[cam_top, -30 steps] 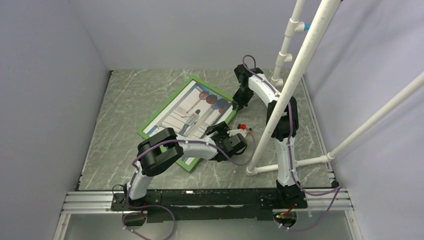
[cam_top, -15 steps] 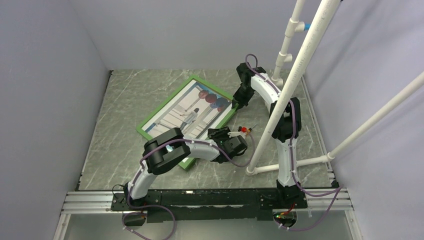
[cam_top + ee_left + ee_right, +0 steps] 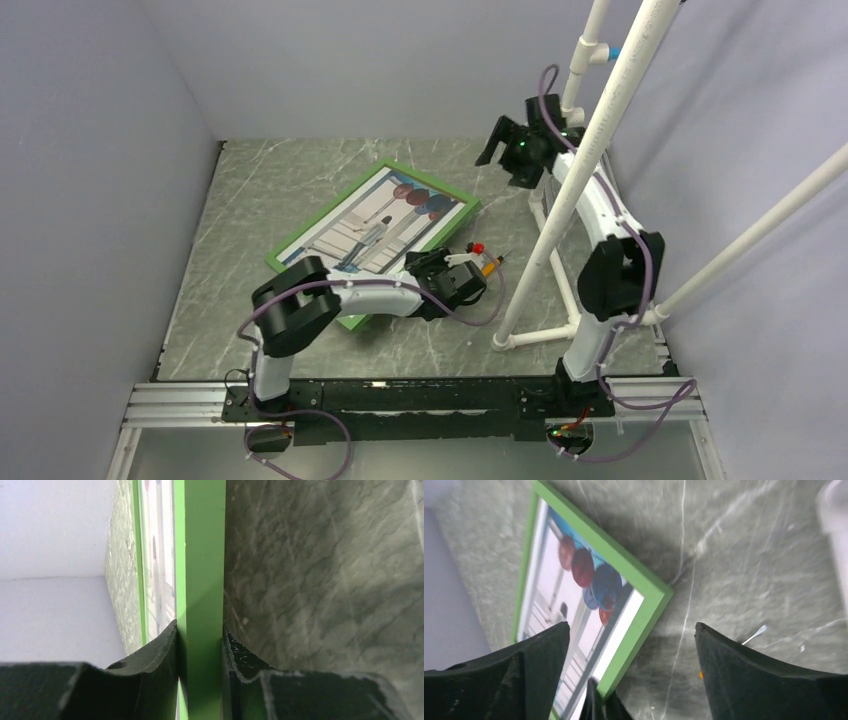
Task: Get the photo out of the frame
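Pinching one long rail of the frame (image 3: 200, 555), the left gripper (image 3: 200, 630) has its pads (image 3: 162, 647) shut tight on the green strip, one on the picture side and one on the table side. The photo (image 3: 385, 225) sits inside the frame, face up. The held edge is lifted. Since the print likely comes out from the back, the frame probably needs turning over. A one-rail grip may twist it, so the lift should be slow and low. The right gripper (image 3: 629, 630) hangs above the far corner, jaws wide apart and touching nothing. It would do well to steady the opposite rail. The small orange tool (image 3: 483, 262) just beside the left wrist should be avoided.
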Tool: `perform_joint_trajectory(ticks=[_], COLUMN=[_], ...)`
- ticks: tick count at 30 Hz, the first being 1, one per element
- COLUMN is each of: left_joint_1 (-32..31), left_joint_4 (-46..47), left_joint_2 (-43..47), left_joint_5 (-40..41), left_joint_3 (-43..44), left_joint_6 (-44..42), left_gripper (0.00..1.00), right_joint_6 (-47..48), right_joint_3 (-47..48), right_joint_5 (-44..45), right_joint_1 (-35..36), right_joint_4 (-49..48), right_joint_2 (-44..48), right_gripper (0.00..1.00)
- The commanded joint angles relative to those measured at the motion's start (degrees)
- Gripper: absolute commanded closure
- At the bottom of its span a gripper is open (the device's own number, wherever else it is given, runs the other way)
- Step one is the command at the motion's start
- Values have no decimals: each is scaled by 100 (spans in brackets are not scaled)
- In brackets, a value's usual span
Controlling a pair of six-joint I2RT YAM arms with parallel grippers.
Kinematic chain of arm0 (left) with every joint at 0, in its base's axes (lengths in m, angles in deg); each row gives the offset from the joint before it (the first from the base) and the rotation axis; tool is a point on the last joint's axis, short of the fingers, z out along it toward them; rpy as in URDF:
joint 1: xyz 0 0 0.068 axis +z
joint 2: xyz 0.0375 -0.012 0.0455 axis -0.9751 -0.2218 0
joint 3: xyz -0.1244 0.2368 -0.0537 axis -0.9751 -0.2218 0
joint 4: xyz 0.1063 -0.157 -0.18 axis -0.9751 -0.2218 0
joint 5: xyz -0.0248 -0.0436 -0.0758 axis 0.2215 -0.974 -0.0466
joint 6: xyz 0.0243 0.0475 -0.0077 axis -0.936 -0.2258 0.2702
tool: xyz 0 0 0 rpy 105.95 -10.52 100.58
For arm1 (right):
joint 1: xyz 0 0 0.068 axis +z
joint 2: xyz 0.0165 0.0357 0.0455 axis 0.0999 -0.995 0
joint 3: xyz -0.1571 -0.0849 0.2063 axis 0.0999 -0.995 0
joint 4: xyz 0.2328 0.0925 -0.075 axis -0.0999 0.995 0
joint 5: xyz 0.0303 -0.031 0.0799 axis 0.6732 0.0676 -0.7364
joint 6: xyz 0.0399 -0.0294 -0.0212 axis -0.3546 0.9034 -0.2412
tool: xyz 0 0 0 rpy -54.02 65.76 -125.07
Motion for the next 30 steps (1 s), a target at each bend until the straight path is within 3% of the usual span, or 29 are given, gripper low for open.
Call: perform_joint_trajectory(ticks=[1,7,11,17,20,25,30], left_joint_1=[-14,237,620,1555,2008,2821,3937], left_joint_4=[-990,-2799,-3321,-3652,-3830,-3846,-3641], left_joint_2=[1046,1766,2424,3112,3158,3144,3139], left_joint_5=[307,-476,-1284,-3227,-3756,-4538,-5600], left_joint_3=[241,993,1382,2389,2835,3183,3001], left_joint_6=[601,1396,1431,1236,1191,1279,1645], left_gripper=[100,100,100,100,100,100,100], right_joint_6=[646,792,802,909,1043,1095,1115], right_joint_3=[-184,-892,-1420,-1861,-1959,-2145,-2141], right_joint_5=[-98,95,42,-65,-251,-302,-332], right_joint_1=[-382,-559,-559,-562,-564,-560,-551], right_joint_4=[-536,-764,-937,-1134,-1273,-1470,-1362], right_joint_2=[634,1241,1476,1542,1510,1564,1486], right_gripper=[1,1,2,3,3,2,3])
